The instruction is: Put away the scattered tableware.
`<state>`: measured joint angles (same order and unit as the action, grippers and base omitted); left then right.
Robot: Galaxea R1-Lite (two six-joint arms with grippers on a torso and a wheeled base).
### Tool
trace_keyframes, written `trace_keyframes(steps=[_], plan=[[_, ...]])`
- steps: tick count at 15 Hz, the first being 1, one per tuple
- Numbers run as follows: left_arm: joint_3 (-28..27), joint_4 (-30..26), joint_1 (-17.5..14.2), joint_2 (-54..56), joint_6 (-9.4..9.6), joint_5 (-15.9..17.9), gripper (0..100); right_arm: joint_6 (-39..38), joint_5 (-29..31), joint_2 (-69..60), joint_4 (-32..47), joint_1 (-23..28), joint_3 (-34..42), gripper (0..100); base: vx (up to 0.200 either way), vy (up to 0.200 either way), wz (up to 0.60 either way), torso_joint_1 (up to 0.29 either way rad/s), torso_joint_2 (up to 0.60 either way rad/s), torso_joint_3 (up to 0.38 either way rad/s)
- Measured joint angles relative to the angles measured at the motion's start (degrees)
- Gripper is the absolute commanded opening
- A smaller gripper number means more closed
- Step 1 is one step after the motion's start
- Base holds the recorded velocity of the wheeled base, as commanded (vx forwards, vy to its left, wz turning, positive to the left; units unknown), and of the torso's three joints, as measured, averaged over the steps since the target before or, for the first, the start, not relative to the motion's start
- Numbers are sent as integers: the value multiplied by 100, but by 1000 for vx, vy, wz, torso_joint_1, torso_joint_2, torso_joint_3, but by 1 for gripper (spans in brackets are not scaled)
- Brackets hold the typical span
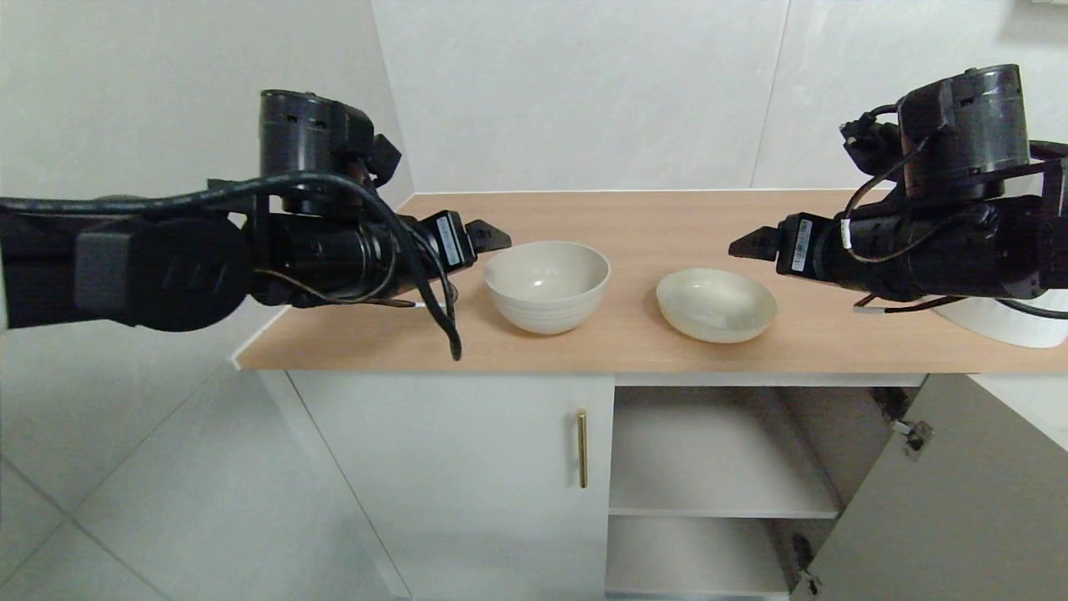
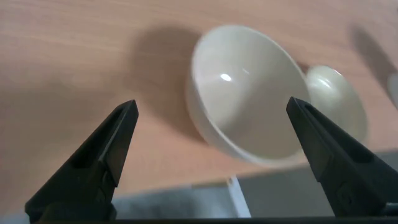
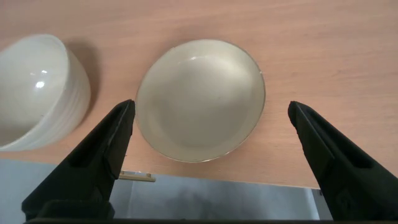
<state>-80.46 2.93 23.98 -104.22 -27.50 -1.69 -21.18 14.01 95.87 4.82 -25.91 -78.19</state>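
A deep cream bowl stands on the wooden countertop, with a shallower cream bowl to its right. My left gripper hovers open just left of the deep bowl, above the counter. My right gripper hovers open above the right side of the shallow bowl. Both grippers hold nothing. The deep bowl also appears in the right wrist view, and the shallow one in the left wrist view.
Under the counter a cabinet stands with its right door swung open, showing two bare shelves. The left door is shut, with a brass handle. A white round object sits at the counter's right end. Tiled walls rise behind and at left.
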Motion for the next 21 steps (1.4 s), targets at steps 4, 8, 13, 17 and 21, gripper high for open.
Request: trace_keyframes(steps=[4,8,13,17,21], plan=[[-110,265,63,-477,-5,-446,100,-9,13,55,-6,-2,22,100,0,0,0,0,0,0],[-171,273,118,-691,-72,-464,0,-4,16,57,-20,0,68,100,0,0,0,0,0,0],[-138,257,223,-658,-118,-460,0,-1,2,11,-15,2,88,100,0,0,0,0,0,0],[-118,257,228,-502,-233,-449,0,10,-2,-30,-17,0,101,100,0,0,0,0,0,0],[-74,255,230,-389,-255,-424,0,16,143,116,-2,17,77,100,0,0,0,0,0,0]])
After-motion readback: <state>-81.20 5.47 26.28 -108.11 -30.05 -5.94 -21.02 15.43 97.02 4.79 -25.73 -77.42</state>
